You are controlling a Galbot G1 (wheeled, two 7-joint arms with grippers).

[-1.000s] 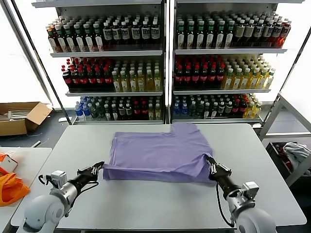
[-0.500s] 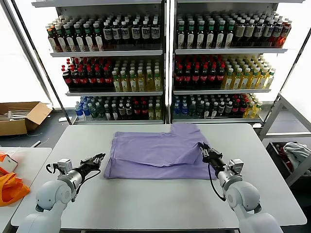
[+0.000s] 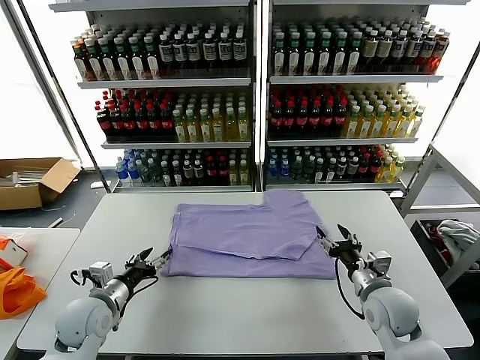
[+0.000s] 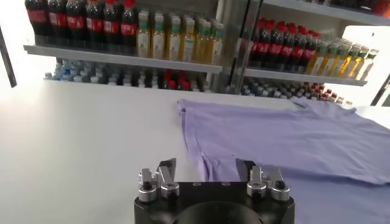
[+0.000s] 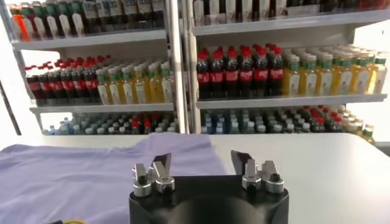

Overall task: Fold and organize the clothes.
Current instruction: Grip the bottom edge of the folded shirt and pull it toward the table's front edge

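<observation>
A lavender T-shirt [image 3: 247, 234] lies folded on the grey table [image 3: 240, 315], its plain side up, with one sleeve sticking out at the back. It also shows in the left wrist view [image 4: 292, 143] and the right wrist view [image 5: 79, 176]. My left gripper [image 3: 152, 261] is open and empty just off the shirt's front left corner. My right gripper [image 3: 335, 235] is open and empty just off the shirt's right edge, beside the folded-over flap. Neither touches the cloth.
Shelves of bottles [image 3: 255, 97] stand behind the table. An orange fabric item [image 3: 15, 289] lies on a side table at the left. A cardboard box [image 3: 34, 180] sits on the floor at far left. A white-grey cloth bundle [image 3: 454, 236] lies at the right.
My right gripper has carried the shirt's right front corner back over the shirt, let go and drawn off to the right, now open. My left gripper has opened and stayed by the left corner.
</observation>
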